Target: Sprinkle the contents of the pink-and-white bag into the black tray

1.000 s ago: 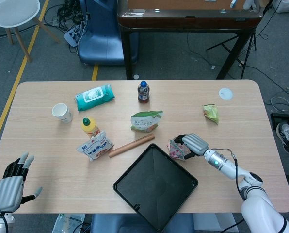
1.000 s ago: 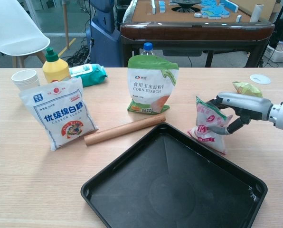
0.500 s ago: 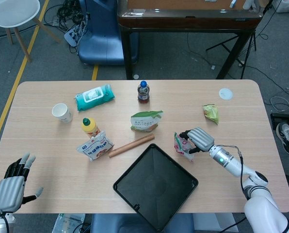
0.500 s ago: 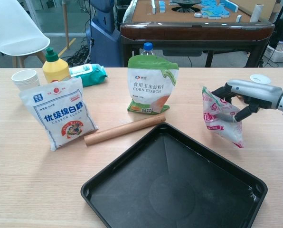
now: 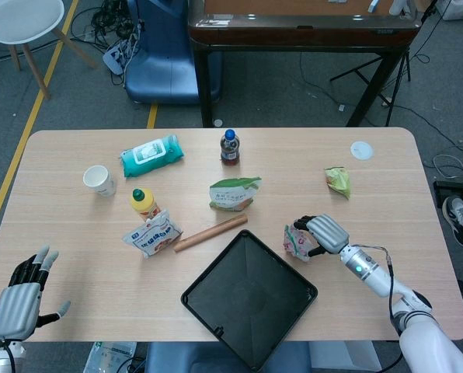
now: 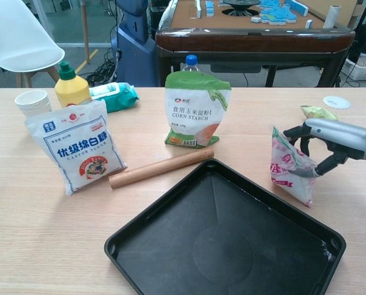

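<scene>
My right hand grips the pink-and-white bag by its top, holding it just off the table to the right of the black tray. The bag hangs tilted near the tray's right corner. The tray looks empty. My left hand hovers with fingers spread over the table's front left corner, holding nothing; the chest view does not show it.
A wooden rolling pin lies against the tray's far left side. Behind it stand a corn starch pouch, a white sugar bag, a yellow bottle, a paper cup, wipes and a drink bottle. A green packet lies at the right.
My right hand has moved the pink-and-white bag slightly rightward. The left hand has barely moved.
</scene>
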